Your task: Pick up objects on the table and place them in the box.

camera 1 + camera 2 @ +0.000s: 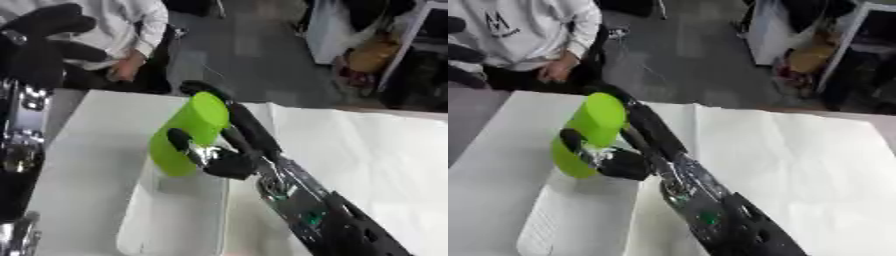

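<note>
A white table [367, 150] carries a white box [171, 215].

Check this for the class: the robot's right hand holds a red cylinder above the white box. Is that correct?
Not quite. The cylinder is bright green, not red, as the left eye view shows. The rest stands: the right hand is curled round it above the white box.

No readable txt from my end on the table [367, 150] or on the green cylinder [188, 132]: no label, brand or nr. Only mark I see is a dark logo, looks like an "M" w/ a tiny line under it, on the white top [514, 25] of the person at the far edge. Small line's too blurred to read.
</note>
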Robot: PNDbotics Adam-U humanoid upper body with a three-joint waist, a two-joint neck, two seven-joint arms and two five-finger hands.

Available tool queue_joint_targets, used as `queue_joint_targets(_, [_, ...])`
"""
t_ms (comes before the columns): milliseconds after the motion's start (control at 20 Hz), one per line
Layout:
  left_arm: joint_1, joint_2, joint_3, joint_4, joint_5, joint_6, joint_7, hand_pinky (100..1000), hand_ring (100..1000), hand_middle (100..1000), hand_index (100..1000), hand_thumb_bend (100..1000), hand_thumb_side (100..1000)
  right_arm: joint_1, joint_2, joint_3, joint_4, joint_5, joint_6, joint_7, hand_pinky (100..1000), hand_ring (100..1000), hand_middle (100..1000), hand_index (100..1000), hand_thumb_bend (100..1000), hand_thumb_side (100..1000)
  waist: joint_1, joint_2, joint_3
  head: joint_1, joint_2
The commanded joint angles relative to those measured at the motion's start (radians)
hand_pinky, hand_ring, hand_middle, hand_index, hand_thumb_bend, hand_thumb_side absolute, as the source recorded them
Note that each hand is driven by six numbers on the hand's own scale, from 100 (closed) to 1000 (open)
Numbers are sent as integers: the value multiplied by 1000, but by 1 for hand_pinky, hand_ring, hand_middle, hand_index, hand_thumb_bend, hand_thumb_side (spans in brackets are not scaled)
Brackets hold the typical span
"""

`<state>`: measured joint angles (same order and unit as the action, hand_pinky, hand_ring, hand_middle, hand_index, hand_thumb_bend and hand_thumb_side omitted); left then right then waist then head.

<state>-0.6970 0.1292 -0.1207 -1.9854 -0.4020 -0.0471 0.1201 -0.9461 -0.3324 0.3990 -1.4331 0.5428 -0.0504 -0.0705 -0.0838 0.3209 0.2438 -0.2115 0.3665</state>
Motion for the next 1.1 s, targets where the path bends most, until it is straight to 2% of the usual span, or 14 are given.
queue_joint_targets(50, [-11,9,3,-15,-6,0,0,521,624,744,856,179,960,-5,4,-6,-13,8,-2,18,807,958,994,997,139,1000,6,-18,-1,5,-1])
queue_joint_targets(400, [-10,10,4,-15,-7,1,1,521,625,744,855,179,960,-4,4,-6,-11,8,0,23,834,975,1000,1000,169,1000,6,-18,-2,8,1])
queue_joint_targets(600, [-9,11,4,-15,-7,1,1,521,625,744,855,179,960,-3,4,-5,-10,7,0,25,845,982,1000,1000,231,1000,6,-18,-3,10,1])
queue_joint_targets(750, [-9,11,4,-15,-7,1,1,522,625,744,855,179,960,-4,4,-6,-12,4,-6,25,877,994,1000,1000,368,1000,6,-19,-3,12,1])
queue_joint_targets(950, [-9,12,4,-15,-7,0,1,522,625,744,855,179,960,-1,5,-7,-8,-12,-17,23,886,999,1000,1000,414,1000,6,-19,-5,14,1])
queue_joint_targets(1100, [-9,12,4,-15,-7,1,1,522,626,744,854,179,960,0,5,-8,-6,-29,-24,14,885,998,1000,1000,415,1000,7,-19,-6,14,2])
